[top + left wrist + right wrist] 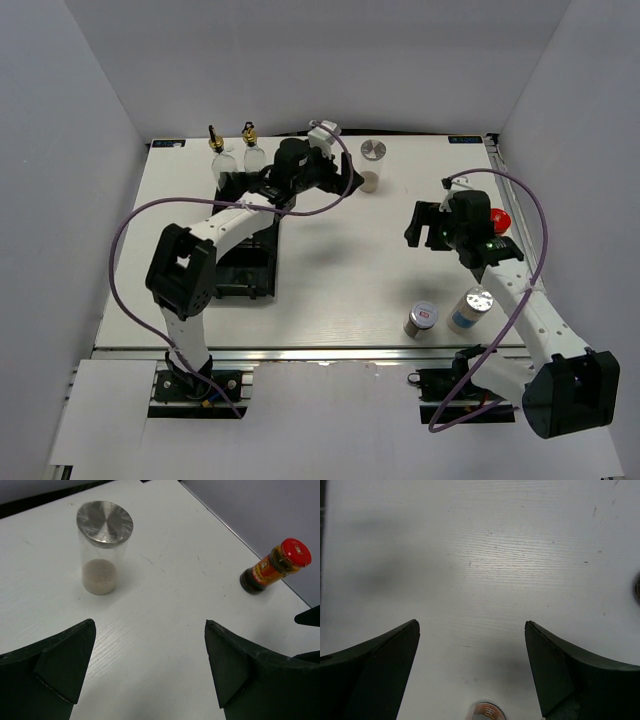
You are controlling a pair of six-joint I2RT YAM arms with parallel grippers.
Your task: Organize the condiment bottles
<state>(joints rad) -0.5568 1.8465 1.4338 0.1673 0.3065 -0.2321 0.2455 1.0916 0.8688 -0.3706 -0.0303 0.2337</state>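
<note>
Two clear glass bottles with gold pourer tops (216,148) (250,145) stand at the far end of the black tray (262,262). A beige silver-lidded shaker (372,166) (102,555) stands upright at the back centre. My left gripper (345,165) (150,630) is open just left of it, holding nothing. A red-capped dark jar (499,219) (275,567) stands at the right, half hidden behind my right arm. My right gripper (412,228) (471,630) is open over bare table. A red-label shaker (420,320) and a blue-white shaker (470,310) stand near the front right.
My left arm lies over the far and middle part of the black tray. The top of a round container with an orange label (487,713) peeks in at the bottom edge of the right wrist view. White walls enclose the table on three sides.
</note>
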